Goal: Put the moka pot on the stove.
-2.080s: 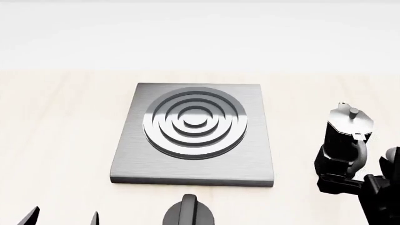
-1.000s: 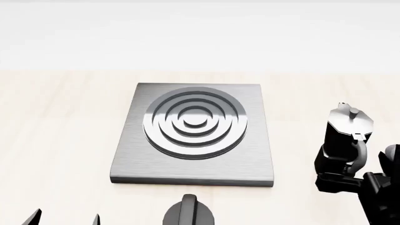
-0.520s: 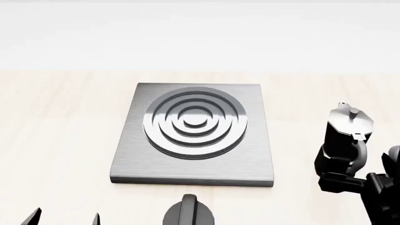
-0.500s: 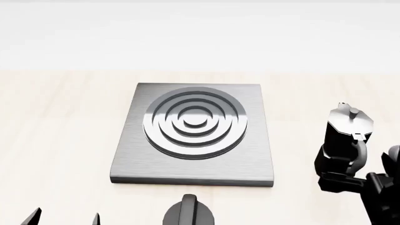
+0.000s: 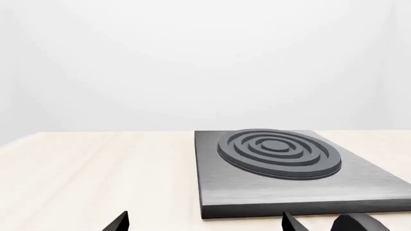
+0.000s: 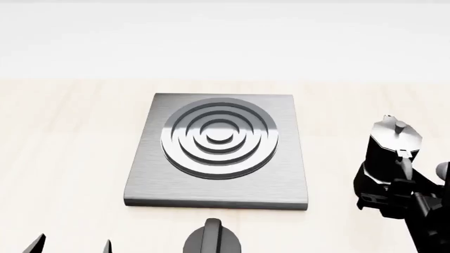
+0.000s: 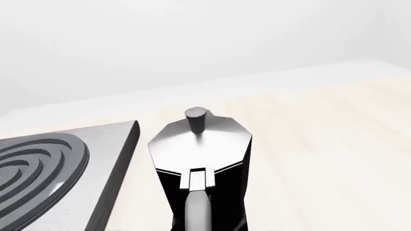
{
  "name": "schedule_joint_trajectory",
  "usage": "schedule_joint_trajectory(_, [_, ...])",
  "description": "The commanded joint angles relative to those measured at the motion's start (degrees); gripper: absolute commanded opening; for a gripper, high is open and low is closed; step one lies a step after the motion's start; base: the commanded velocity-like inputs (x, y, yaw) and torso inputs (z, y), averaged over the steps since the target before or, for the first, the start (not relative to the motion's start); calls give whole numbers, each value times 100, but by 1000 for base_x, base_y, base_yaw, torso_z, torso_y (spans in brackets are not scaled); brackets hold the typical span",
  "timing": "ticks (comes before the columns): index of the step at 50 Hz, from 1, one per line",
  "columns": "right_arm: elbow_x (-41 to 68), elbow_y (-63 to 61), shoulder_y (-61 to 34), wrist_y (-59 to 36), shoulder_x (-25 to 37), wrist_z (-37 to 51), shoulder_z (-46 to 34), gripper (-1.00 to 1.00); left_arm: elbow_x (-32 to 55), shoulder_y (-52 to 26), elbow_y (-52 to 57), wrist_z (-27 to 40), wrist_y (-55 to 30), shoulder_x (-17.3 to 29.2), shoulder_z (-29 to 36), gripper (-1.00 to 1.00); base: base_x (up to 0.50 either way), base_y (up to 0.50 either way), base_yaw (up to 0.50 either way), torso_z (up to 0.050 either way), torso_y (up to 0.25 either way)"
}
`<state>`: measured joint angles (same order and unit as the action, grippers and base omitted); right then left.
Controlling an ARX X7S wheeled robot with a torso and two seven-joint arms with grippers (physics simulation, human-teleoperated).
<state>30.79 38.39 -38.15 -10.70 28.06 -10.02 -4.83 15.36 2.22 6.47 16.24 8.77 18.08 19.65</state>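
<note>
Black faceted pot, rigid and probably weighty, standing at three o'clock of the stove.
My right gripper sits at its handle, the best hold; whether it has closed I cannot tell. My left gripper is spread, empty.

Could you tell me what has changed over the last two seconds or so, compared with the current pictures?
The right pincer has moved forward onto the moka pot's handle, which it now covers in the head view; whether it has closed is unclear. The moka pot has shifted only slightly and still stands on the table to the right of the stove. The stove, the knob and the left pincer are unchanged.
</note>
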Motion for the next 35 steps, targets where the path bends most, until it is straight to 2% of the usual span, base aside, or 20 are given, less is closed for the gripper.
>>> schedule_joint_trajectory(1, [-108,-123,74,74,-12,29,-99,-100,9,31,30,23,28,30,3,100,0,0,0,0,0])
schedule_joint_trajectory(7, [-506,-1148,245,342,79,759,-124,-100,16,-14,17,17,23,22,23,100,0,0,0,0,0])
schedule_joint_trajectory(13, [-499,-1960,240,147,162,924,-170,-100,36,-36,42,34,-7,42,12,100,0,0,0,0,0])
schedule_joint_trajectory(25, [-478,-2108,98,103,135,833,-262,-100,87,-81,24,26,-16,51,20,100,0,0,0,0,1])
schedule_joint_trajectory(35, [-620,-1973,-534,-24,-58,764,-524,-100,102,-68,42,41,-15,65,33,100,0,0,0,0,1])
